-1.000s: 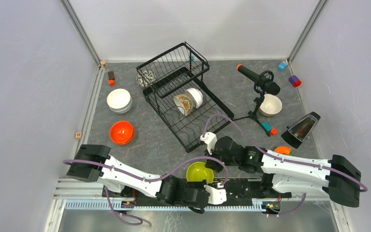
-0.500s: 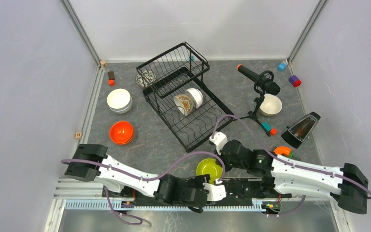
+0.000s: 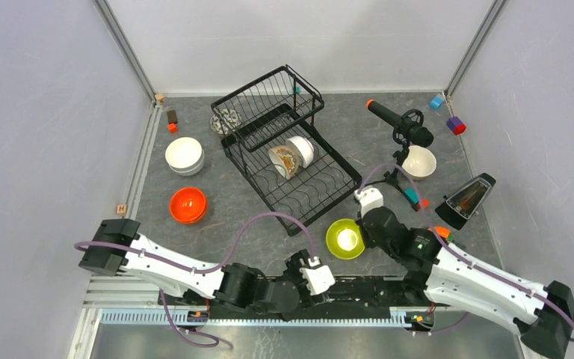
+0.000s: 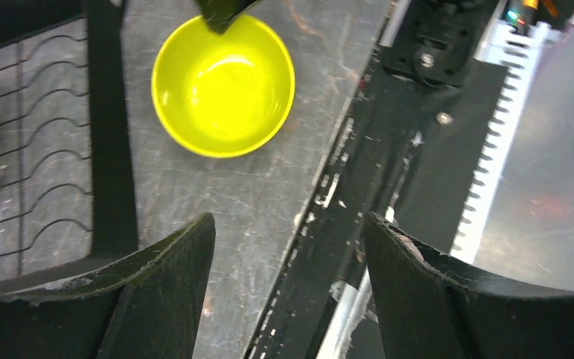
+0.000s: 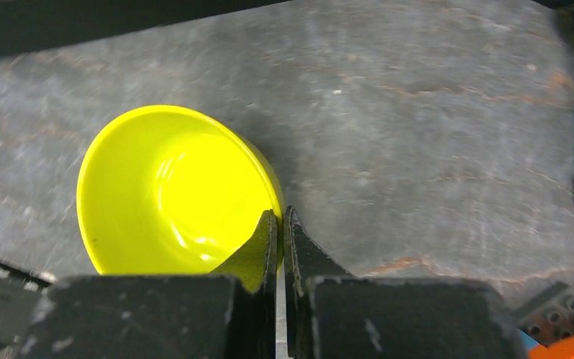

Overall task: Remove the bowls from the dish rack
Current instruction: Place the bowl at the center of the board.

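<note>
My right gripper [image 5: 280,217] is shut on the rim of the lime green bowl [image 5: 172,187], one finger inside and one outside. In the top view that bowl [image 3: 345,238] sits just off the near corner of the black dish rack [image 3: 284,149], with the right gripper [image 3: 360,233] at its right edge. My left gripper [image 4: 288,221] is open and empty over the table's near edge, and the green bowl [image 4: 223,84] lies ahead of it. Two bowls, a patterned one [image 3: 285,160] and a white one [image 3: 301,149], stand on edge in the rack's lower tray.
On the left are a white bowl stack [image 3: 184,155] and an orange bowl [image 3: 187,205]. A dark-patterned bowl [image 3: 226,120] sits behind the rack. On the right are a white bowl [image 3: 418,161], a microphone on a tripod [image 3: 400,123], a black wedge-shaped device [image 3: 465,200] and small blocks [image 3: 456,125].
My left gripper has opened and risen. My right gripper has carried the lime green bowl to the right and farther from the near edge.
</note>
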Action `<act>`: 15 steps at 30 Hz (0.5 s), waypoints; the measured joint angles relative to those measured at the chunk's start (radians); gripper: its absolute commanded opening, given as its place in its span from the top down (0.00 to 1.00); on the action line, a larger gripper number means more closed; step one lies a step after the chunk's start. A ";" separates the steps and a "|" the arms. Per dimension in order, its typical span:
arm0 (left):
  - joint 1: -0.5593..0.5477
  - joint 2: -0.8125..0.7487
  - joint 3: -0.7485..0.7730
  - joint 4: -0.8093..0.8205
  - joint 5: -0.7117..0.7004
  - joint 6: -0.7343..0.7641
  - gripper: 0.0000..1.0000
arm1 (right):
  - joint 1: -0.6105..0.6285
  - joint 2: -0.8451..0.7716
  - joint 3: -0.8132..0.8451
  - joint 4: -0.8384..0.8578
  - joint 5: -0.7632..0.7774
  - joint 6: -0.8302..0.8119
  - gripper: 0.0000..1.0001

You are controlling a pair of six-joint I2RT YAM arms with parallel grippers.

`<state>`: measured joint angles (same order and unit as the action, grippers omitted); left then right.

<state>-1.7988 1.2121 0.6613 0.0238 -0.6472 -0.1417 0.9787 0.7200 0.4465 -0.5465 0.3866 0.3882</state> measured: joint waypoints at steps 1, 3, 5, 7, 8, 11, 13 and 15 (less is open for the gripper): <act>0.000 0.000 -0.004 0.012 -0.023 0.000 0.19 | -0.035 -0.010 0.000 -0.002 0.005 0.001 1.00; 0.000 0.000 -0.014 0.043 -0.078 -0.001 0.18 | -0.097 -0.027 0.000 -0.004 0.013 0.002 1.00; 0.000 0.002 -0.021 0.064 -0.126 -0.003 0.18 | -0.152 -0.042 0.000 -0.005 0.024 0.009 1.00; 0.000 0.009 -0.022 0.084 -0.179 -0.005 0.18 | -0.187 -0.048 0.000 -0.003 0.037 0.015 1.00; -0.001 0.013 -0.022 0.092 -0.200 -0.011 0.18 | -0.200 -0.048 -0.001 -0.002 0.042 0.017 1.00; -0.001 0.023 -0.023 0.103 -0.253 -0.024 0.18 | -0.235 -0.042 -0.005 -0.002 0.053 0.024 1.00; -0.001 0.023 -0.023 0.106 -0.286 -0.037 0.18 | -0.256 -0.038 -0.006 -0.002 0.060 0.029 1.00; -0.001 0.023 -0.026 0.109 -0.311 -0.048 0.18 | -0.282 -0.040 -0.010 -0.001 0.066 0.035 1.00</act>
<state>-1.7996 1.2350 0.6357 0.1326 -0.9577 -0.1902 0.6968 0.6804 0.4370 -0.5476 0.4526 0.4229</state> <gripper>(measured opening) 0.823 0.020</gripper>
